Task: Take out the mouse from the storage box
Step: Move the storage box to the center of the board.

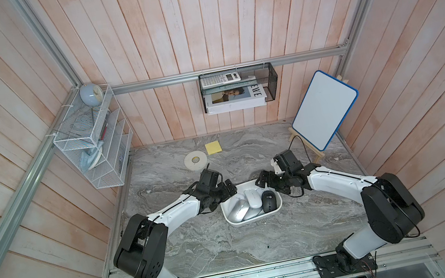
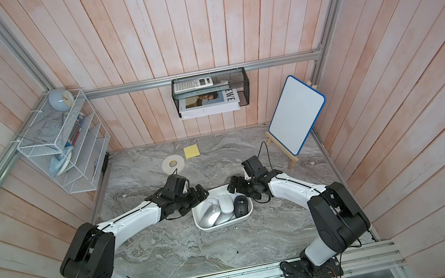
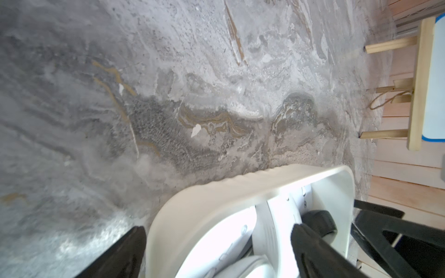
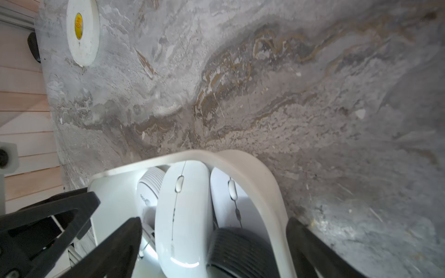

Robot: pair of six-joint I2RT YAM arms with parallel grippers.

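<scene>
Surface: marble tabletop (image 1: 203,248).
Jaws: left gripper (image 3: 218,227), right gripper (image 4: 214,220) both wide, empty.
Risk: mice (image 1: 249,203) packed tight, you might drag the storage box (image 1: 248,222).

White-shelled arms (image 1: 175,213), black joints (image 1: 141,247) and end effectors (image 3: 218,229) (thin black cables (image 1: 305,148) alongside)

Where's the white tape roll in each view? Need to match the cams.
Both top views: white tape roll lies flat toward the far side of the table, beside the yellow sticky pad.
Left wrist: not in it.
Right wrist: in it, on the table beyond the storage box, yellow core showing.
Shared landmark: the storage box shows in all four.
</scene>
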